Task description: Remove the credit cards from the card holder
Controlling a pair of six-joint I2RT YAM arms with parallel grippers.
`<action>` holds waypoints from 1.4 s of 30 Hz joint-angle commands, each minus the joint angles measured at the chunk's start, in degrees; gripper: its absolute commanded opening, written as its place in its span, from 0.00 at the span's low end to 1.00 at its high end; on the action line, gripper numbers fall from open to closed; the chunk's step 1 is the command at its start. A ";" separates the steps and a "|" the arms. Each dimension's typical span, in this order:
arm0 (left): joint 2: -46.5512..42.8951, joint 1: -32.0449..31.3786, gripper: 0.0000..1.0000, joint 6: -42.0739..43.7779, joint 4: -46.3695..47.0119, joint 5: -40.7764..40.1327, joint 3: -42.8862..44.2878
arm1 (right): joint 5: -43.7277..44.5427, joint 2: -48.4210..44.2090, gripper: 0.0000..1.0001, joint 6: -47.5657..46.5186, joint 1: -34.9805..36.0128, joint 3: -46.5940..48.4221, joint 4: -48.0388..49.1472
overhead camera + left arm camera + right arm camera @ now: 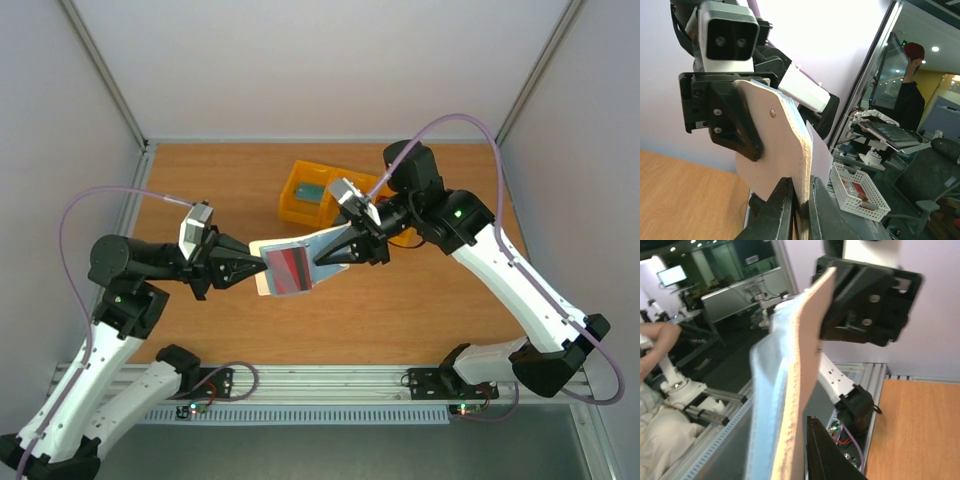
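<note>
The card holder (262,284) hangs open in the air between both arms, cream outside, with a dark red credit card (293,268) showing in its inner face. My left gripper (258,267) is shut on its left edge; in the left wrist view both fingers (782,205) pinch the cream edge of the card holder (775,150). My right gripper (322,260) is slightly open and opening at the opposite edge. In the right wrist view the card holder (807,350) stands edge-on with its grey-blue lining to the left. One black finger (827,455) lies against it and the other is hidden.
A yellow plastic tray (293,208) stands on the wooden table behind the holder, with a teal card (310,192) in one compartment. White walls close the back and sides. An aluminium rail (320,385) runs along the near edge.
</note>
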 commanded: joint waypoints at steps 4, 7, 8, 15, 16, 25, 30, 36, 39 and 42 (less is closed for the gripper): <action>-2.09 -0.15 0.00 15.84 -34.94 -19.31 2.44 | 22.84 5.28 0.38 12.53 -0.05 -2.88 9.69; -2.13 -0.13 0.00 25.78 -52.79 -41.63 2.15 | 32.23 8.23 0.52 16.60 -0.06 -5.66 8.06; -1.77 -0.13 0.00 27.21 -56.64 -46.93 1.69 | 35.65 8.94 0.54 17.90 -0.06 -6.86 7.43; 3.88 -0.39 0.00 25.38 -60.46 -48.32 -2.94 | 59.86 12.54 0.62 25.87 -0.26 -13.54 2.09; 5.13 -0.40 0.00 22.28 -59.92 -46.51 -4.23 | 62.71 12.46 0.63 27.18 -0.27 -13.90 1.53; 12.70 -0.39 0.00 8.76 -48.26 -42.08 -13.10 | 51.12 11.40 0.63 37.46 9.35 -28.28 32.74; 14.54 0.01 0.00 4.82 -43.93 -41.21 -17.14 | 51.59 19.73 0.66 44.71 11.12 -28.19 36.05; 15.26 0.65 0.00 2.73 -36.40 -39.86 -21.02 | 47.54 24.36 0.54 45.45 12.30 -29.33 38.43; 15.52 0.92 0.00 1.65 -35.24 -40.61 -22.28 | 45.28 26.93 0.47 46.57 12.65 -29.39 39.88; 16.04 1.19 0.00 1.41 -35.05 -40.92 -22.72 | 44.16 28.70 0.43 46.89 12.86 -28.76 39.77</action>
